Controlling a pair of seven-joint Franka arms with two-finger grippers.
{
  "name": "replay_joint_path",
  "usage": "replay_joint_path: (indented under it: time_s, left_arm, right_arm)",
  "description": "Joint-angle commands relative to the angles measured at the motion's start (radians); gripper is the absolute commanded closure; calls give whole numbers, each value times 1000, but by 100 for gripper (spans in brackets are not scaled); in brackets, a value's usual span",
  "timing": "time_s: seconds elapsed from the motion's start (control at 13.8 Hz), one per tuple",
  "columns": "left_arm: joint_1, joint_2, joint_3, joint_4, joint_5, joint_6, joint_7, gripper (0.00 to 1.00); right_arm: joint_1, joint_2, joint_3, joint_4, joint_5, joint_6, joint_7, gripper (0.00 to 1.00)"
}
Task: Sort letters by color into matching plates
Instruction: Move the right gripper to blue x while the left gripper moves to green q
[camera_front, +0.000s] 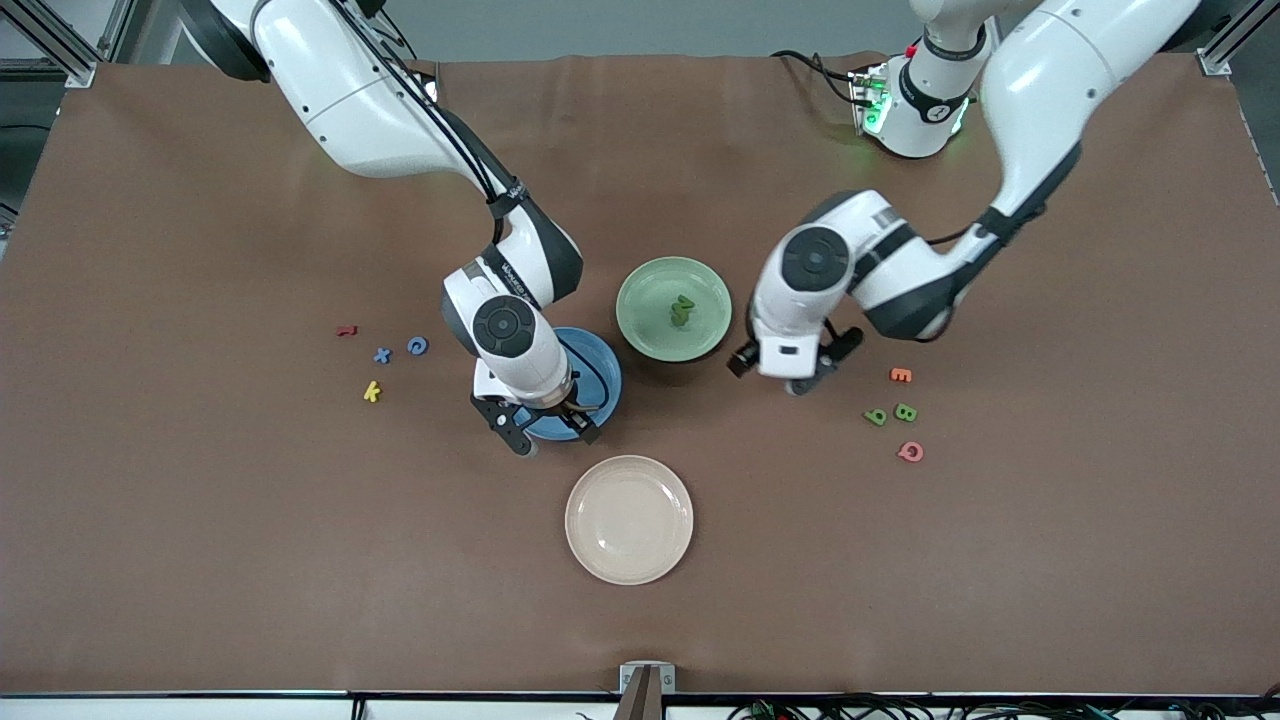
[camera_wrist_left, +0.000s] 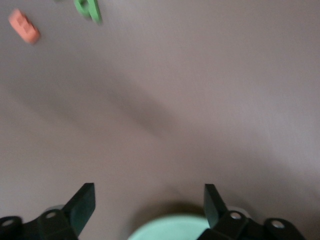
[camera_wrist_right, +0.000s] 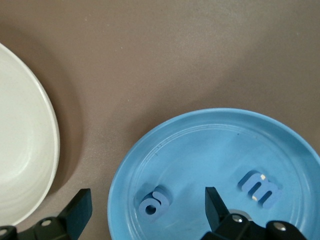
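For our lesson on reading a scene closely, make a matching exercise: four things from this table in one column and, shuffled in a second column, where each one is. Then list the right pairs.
Things
1. blue letter "a"
2. orange letter
3. yellow letter
4. right claw

Places
A. on the table toward the right arm's end
B. over the blue plate's edge, open and empty
C. in the blue plate
D. on the table toward the left arm's end, beside two green letters

Pairs: 1-C, 2-D, 3-A, 4-B
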Motion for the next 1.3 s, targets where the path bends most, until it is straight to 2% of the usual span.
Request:
replay_joint_path:
  time_s: [0.0,0.29,0.65,0.94,1.23]
  left_arm:
    - [85,-12,1,-19,28,-11,27,15]
    - [182,37,12,-66,121,46,7,25]
    - [196,46,116,-91,138,152,8,34]
    - [197,61,138,-97,154,193,7,37]
    - [193,74,161,-97,167,219,7,39]
  right_arm:
    - [-21,7,6,28,-19,-57,-71,0]
    - [-81,-48,6,-36,-17,-118,-203,0]
    - [-230,-248,8,-285,-16,-97,-504,0]
    - [-343,-377,8,-535,-16,88,-714,0]
    - [-421,-431,6,-694,-16,225,-868,0]
